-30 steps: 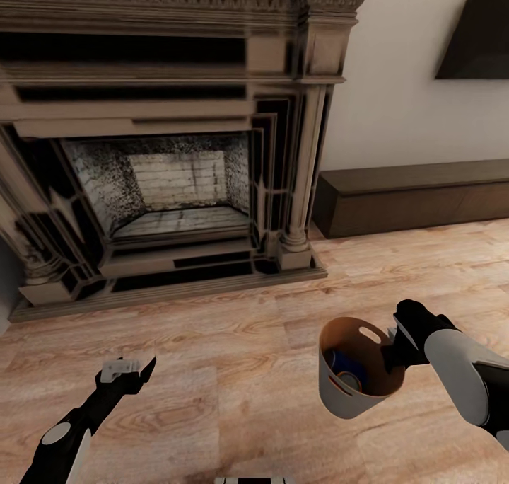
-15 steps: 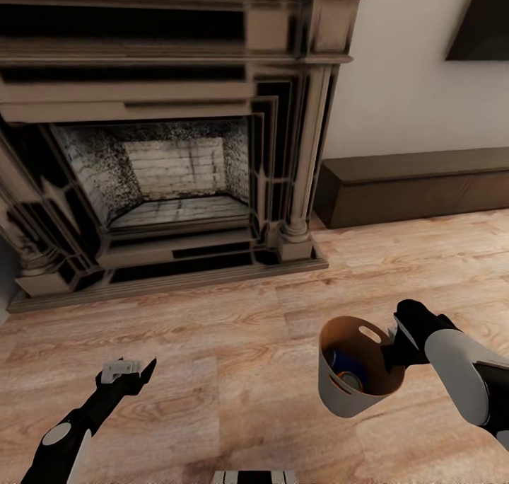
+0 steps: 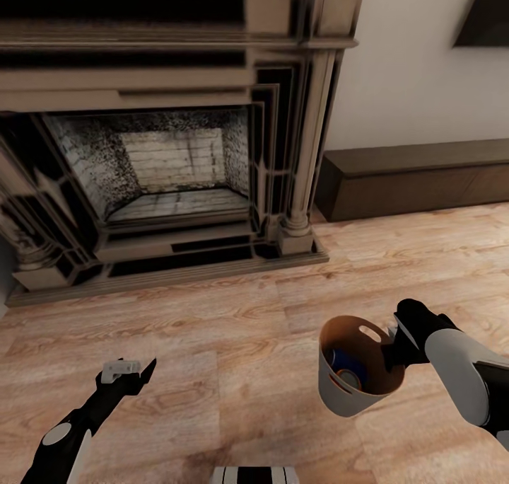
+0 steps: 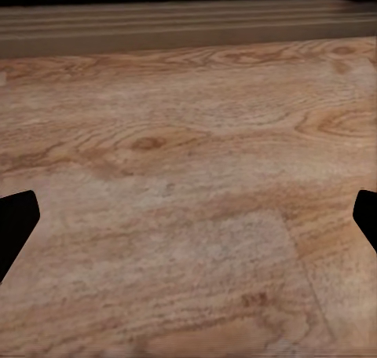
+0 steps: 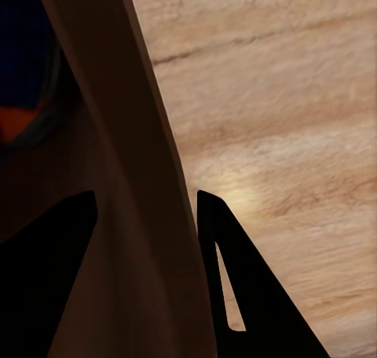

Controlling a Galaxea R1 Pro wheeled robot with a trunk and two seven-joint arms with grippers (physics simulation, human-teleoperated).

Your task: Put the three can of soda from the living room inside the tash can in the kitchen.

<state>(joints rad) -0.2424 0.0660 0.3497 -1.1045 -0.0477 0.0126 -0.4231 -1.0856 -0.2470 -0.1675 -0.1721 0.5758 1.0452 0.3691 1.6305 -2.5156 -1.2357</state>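
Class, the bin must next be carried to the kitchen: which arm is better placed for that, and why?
Right. Its pincer is clamped on the wall of the tash can, which holds soda cans. The left pincer hangs open above the wood floor, well away from the bin.

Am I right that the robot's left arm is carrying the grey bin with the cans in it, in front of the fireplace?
Not quite: it is the right end effector that grips the bin by its rim, as the head view shows. The left end effector is open and holds nothing. The rest stands: cans lie inside the bin, and the fireplace is ahead.
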